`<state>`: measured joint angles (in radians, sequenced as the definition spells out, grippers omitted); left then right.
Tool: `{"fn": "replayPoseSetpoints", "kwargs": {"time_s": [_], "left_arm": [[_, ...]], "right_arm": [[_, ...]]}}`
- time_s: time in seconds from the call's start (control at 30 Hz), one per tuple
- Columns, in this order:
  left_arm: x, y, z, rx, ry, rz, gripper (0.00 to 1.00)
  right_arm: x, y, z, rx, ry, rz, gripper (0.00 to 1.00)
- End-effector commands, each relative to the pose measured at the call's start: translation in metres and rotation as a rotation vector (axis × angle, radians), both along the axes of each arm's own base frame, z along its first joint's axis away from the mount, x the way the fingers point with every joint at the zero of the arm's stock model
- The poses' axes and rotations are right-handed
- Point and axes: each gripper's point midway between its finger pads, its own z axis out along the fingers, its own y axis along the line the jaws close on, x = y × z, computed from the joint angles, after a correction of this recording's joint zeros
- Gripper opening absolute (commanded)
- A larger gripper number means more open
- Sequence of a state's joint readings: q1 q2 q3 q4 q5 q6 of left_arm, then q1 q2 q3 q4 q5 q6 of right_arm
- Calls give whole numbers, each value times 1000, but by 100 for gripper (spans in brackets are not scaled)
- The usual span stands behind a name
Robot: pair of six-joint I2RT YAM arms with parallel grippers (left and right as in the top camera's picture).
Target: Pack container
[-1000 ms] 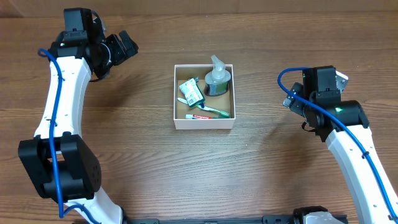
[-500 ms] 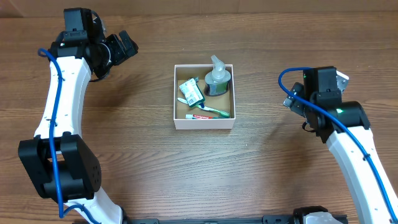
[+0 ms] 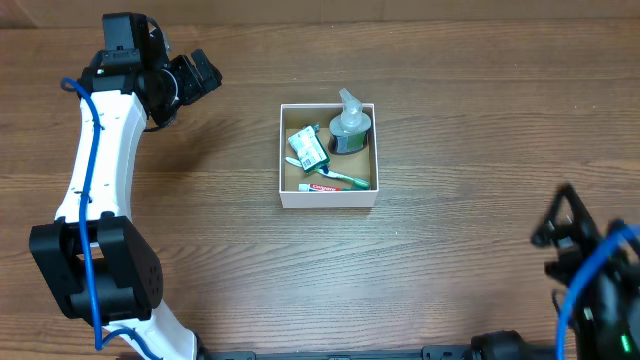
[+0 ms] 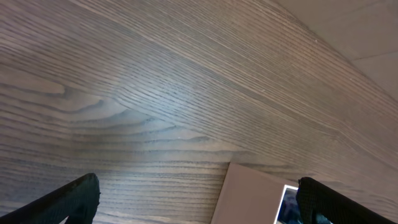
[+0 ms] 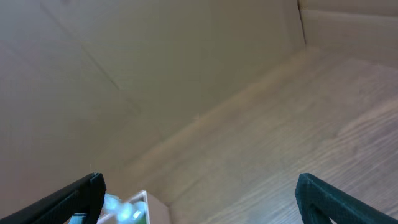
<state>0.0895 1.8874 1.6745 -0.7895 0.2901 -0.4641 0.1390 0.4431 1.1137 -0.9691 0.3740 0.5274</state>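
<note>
The container (image 3: 328,198), a square white-walled box with a brown inside, sits at the table's middle. It holds a pump bottle (image 3: 349,128), a green-white packet (image 3: 309,148), a toothbrush (image 3: 342,179) and a small toothpaste tube (image 3: 322,187). My left gripper (image 3: 192,78) is open and empty, far left of the box; its wrist view shows the box's outer wall (image 4: 249,196) between the open fingers (image 4: 199,202). My right gripper (image 3: 562,225) is open and empty at the near right. Its wrist view shows a box corner (image 5: 152,208) beside the left finger of the open jaws (image 5: 208,199).
Bare wooden tabletop (image 3: 450,250) lies all around the box. A light wall or floor strip (image 3: 400,12) runs along the table's far edge. The left arm's white links (image 3: 95,160) stretch down the left side.
My right arm has swung from right of the box back to the near right corner of the view. The left arm and the box contents have not moved.
</note>
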Motion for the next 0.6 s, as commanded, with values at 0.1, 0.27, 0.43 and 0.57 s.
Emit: {"fn": "replayPoseSetpoints", "kwargs": {"time_s": [0.1, 0.27, 0.43, 0.57], "left_arm": [[3, 2, 8, 17, -25, -10, 100], [3, 2, 8, 17, -25, -10, 100], [3, 2, 8, 17, -25, -10, 100], [3, 2, 8, 17, -25, -10, 100]], "right_arm": [[-58, -12, -6, -6, -89, -20, 100], [-48, 1, -19, -50, -196, 59, 100], [-17, 16, -28, -33, -338, 114, 100], [16, 33, -31, -22, -479, 184, 100]]}}
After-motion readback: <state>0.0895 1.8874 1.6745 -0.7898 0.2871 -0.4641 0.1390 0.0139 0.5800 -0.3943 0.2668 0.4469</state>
